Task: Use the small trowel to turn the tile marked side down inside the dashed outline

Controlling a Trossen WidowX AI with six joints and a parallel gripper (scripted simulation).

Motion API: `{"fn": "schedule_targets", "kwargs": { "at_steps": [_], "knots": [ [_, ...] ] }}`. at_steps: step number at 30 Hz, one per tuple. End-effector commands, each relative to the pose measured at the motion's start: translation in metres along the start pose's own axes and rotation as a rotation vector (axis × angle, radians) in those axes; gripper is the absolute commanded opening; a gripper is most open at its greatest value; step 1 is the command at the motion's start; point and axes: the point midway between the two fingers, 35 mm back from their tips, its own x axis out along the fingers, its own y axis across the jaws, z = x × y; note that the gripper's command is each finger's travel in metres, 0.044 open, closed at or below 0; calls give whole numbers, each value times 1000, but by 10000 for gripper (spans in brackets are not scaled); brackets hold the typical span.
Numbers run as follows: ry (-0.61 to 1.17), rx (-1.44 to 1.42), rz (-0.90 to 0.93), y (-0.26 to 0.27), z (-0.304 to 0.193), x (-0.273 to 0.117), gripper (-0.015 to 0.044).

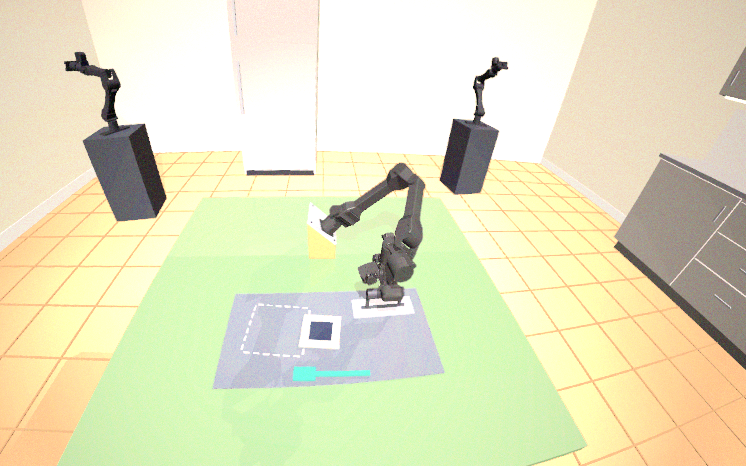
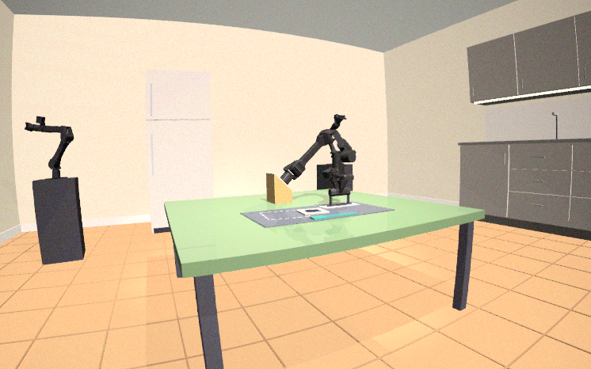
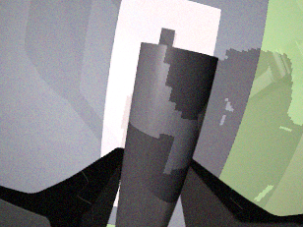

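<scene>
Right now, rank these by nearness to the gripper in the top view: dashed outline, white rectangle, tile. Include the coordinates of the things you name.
1. White rectangle [image 1: 358, 310] [image 2: 358, 204] [image 3: 135, 24]: directly beneath the gripper [image 1: 384, 305] [image 2: 339, 203] [image 3: 156, 155].
2. Tile [image 1: 320, 331] [image 2: 314, 211]: left of it in that view.
3. Dashed outline [image 1: 260, 305] [image 2: 261, 213]: farther left.
</scene>
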Motion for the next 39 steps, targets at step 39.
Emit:
{"fn": "schedule_targets", "kwargs": {
  "at_steps": [39],
  "knots": [
    [-2, 399, -1, 0, 0, 0, 270]
  ]
}}
